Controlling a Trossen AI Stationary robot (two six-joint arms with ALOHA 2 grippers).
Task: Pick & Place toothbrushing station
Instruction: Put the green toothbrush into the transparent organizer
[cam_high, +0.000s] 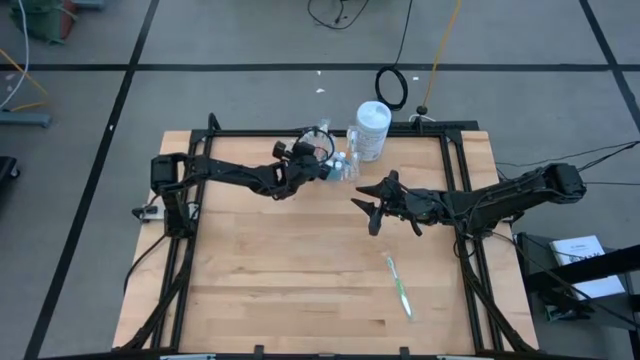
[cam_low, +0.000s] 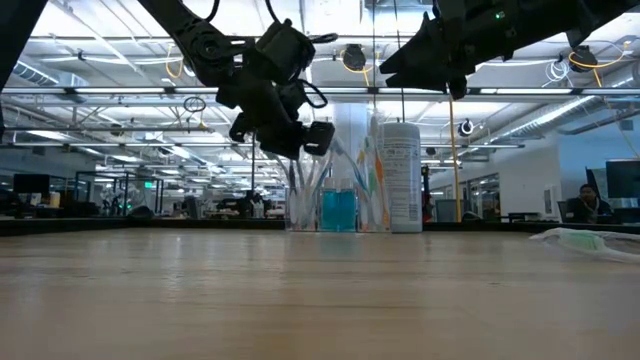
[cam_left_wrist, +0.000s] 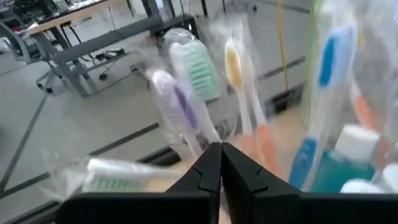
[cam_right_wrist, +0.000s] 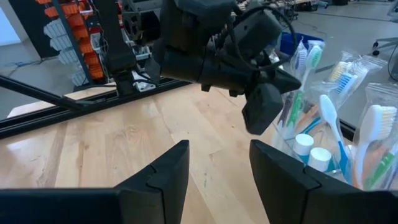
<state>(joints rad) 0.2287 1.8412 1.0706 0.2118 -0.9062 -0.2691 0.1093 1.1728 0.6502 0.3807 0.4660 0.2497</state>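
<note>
Your left end effector (cam_left_wrist: 221, 163) had its fingers pressed together with nothing visibly between them, hanging right at the bundle of toothbrushes (cam_low: 330, 175) at the far edge of the tabletop (cam_high: 300, 270). Your right end effector (cam_high: 368, 207) hovered above the bare wood nearer the middle, fingers spread and empty, well apart from the cup.

You could see the station as a small clear plastic cup (cam_low: 338, 208), standing upright just beside the taller white canister (cam_high: 372, 130). Slim pastel brushes stood in it, heads up and fanned outward, each in a clear wrapper: a lilac one (cam_left_wrist: 177, 106), a mint-green one (cam_left_wrist: 198, 68), a yellow-and-orange one (cam_left_wrist: 239, 81) and a blue one (cam_left_wrist: 323, 68). Small blue tubes (cam_right_wrist: 311, 152) with white caps sat among them inside the cup.

One wrapped green toothbrush (cam_high: 399, 284) lay flat on the tabletop by itself, toward the near right side, well away from the cup.
</note>
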